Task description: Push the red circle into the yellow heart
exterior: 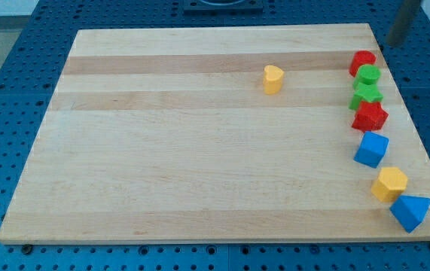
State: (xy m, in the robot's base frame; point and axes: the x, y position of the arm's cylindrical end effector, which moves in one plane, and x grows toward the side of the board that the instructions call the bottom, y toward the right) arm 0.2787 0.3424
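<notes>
The red circle [362, 62] sits at the top of a column of blocks along the board's right edge. The yellow heart [273, 78] stands alone in the upper middle of the board, well to the left of the red circle. My tip [397, 41] is at the view's top right, just off the board's top right corner, above and to the right of the red circle and not touching any block.
Below the red circle run a green circle [367, 74], a green star [366, 94], a red star [370, 116], a blue cube [371, 148], a yellow hexagon [389, 183] and a blue triangle [410, 211]. The wooden board [162, 150] lies on a blue perforated table.
</notes>
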